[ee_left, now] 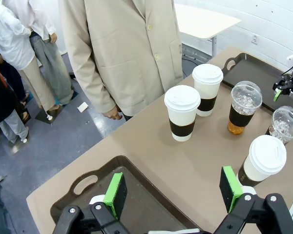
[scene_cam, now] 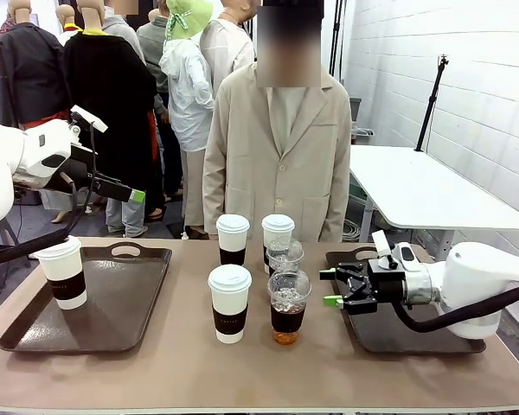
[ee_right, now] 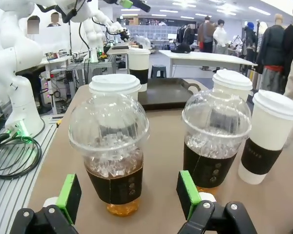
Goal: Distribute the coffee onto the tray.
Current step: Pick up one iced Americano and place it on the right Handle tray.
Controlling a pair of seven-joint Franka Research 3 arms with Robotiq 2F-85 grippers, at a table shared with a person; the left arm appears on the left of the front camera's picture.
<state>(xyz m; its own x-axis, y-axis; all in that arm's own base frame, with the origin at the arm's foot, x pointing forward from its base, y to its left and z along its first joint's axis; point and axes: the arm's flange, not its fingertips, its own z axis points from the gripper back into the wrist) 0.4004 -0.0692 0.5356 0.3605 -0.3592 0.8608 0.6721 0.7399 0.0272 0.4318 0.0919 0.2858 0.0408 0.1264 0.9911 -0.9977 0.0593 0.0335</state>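
Observation:
One white paper cup with a dark sleeve (scene_cam: 67,273) stands on the left tray (scene_cam: 112,324). On the bare table between the trays stand three more white cups (scene_cam: 230,303) (scene_cam: 233,239) (scene_cam: 278,232) and two clear dome-lidded iced coffees (scene_cam: 289,304) (scene_cam: 285,257). My right gripper (scene_cam: 333,288) is open, level with the nearer iced coffee (ee_right: 110,151) and just short of it; the cup sits ahead of the gap in the open right gripper (ee_right: 129,196). My left gripper (scene_cam: 131,193) is raised above the left tray, and the left gripper (ee_left: 173,192) is open and holds nothing.
The right tray (scene_cam: 415,333) lies bare under my right arm. A person in a beige coat (scene_cam: 281,147) stands at the far edge, one hand (ee_left: 112,114) hanging below table height. A white table (scene_cam: 415,186) stands behind on the right.

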